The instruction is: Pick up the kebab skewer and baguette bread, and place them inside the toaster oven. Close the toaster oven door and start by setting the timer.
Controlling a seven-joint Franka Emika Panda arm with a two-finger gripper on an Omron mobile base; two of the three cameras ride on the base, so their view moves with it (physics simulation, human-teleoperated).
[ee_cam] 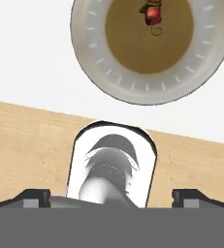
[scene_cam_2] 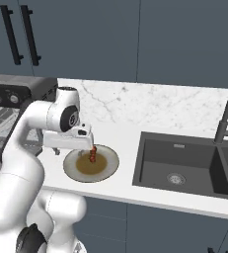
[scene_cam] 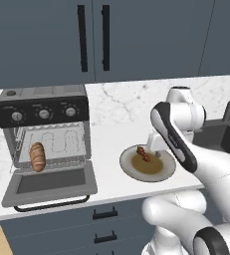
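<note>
The toaster oven point(scene_cam: 42, 112) stands at the left of the counter with its door point(scene_cam: 49, 184) folded down flat. The baguette bread point(scene_cam: 37, 156) lies on the wire rack inside, at the left. The kebab skewer point(scene_cam: 144, 154) rests on a round plate point(scene_cam: 131, 169) to the right of the oven. My gripper point(ee_cam: 116, 196) hovers above the plate's near edge, open, with its fingertips point(ee_cam: 36, 197) far apart and nothing between them. In the hand view the kebab skewer point(ee_cam: 152, 12) sits at the top, ahead of the fingers. My hand is visible in the left base view.
A dark sink point(scene_cam_2: 184, 168) with a black faucet point(scene_cam_2: 226, 118) is set into the counter right of the plate point(scene_cam_2: 110, 165). Dark wall cabinets hang above and drawers run below the counter edge. Wood floor point(ee_cam: 26, 145) shows past that edge.
</note>
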